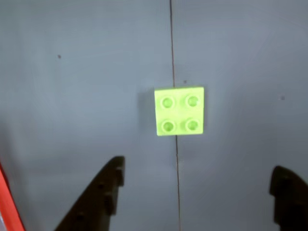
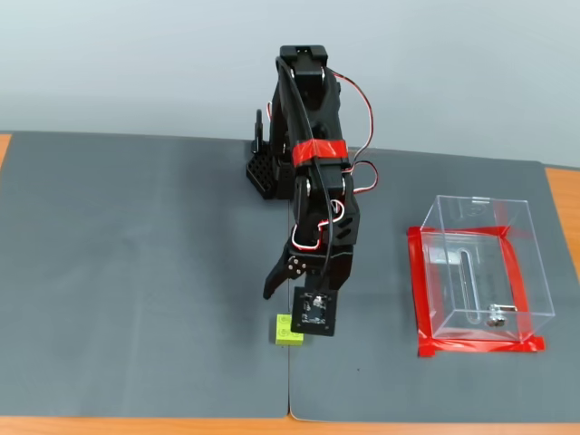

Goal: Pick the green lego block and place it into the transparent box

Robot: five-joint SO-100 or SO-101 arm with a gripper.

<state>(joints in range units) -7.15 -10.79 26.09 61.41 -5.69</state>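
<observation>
The green lego block (image 1: 179, 111) lies flat on the grey mat, studs up, in the middle of the wrist view, right on the mat seam. My gripper (image 1: 199, 169) is open and empty. Its two dark fingers come in from the bottom edge, one on each side of the block, and stop short of it. In the fixed view the block (image 2: 288, 330) sits just below the lowered gripper (image 2: 290, 299). The transparent box (image 2: 471, 201), its base bordered by red tape, stands with a few small things in it to the right of the arm.
Two grey mats meet at a seam (image 2: 290, 390) running toward the front table edge. The arm's black base (image 2: 263, 168) stands at the back centre. A red strip (image 1: 7, 202) shows at the lower left edge of the wrist view. Orange tabletop (image 2: 562, 195) borders the mats.
</observation>
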